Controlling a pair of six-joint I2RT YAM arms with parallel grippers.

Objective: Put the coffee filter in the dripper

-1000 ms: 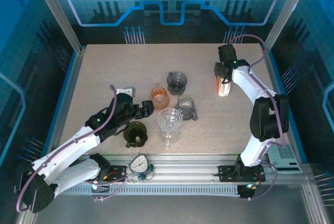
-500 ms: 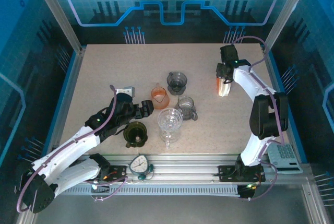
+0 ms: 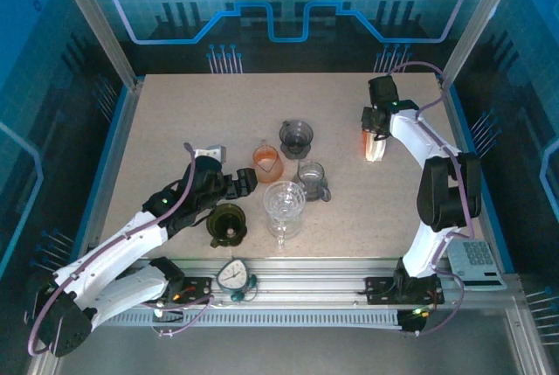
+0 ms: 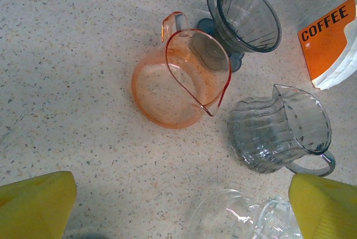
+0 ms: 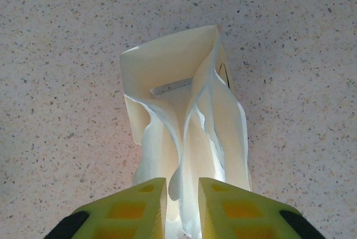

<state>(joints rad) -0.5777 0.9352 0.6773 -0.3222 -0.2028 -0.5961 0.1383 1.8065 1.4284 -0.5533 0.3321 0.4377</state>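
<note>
The white coffee filters [image 5: 184,122] stand bunched in an opened pack, which lies at the table's right [image 3: 374,148] and shows an orange "COFFEE" label [image 4: 329,41]. My right gripper [image 5: 183,186] is closing on a filter's edge, its yellow fingers [image 5: 128,208] on either side of the paper above the pack [image 3: 376,123]. The grey cone dripper [image 3: 296,136] stands upright mid-table, empty inside [image 4: 248,16]. My left gripper [image 4: 184,211] is open low over the table [image 3: 245,183], to the left of the glassware, holding nothing.
An orange pitcher [image 4: 181,80], a ribbed glass server [image 4: 279,130] and a tall clear glass [image 3: 284,204] crowd round the dripper. A dark green cup [image 3: 227,223] sits by the left arm. A scale [image 3: 234,274] and a keypad device [image 3: 476,261] lie at the near edge.
The right gripper has shifted slightly to the right at the filter pack. The left arm has not moved.
</note>
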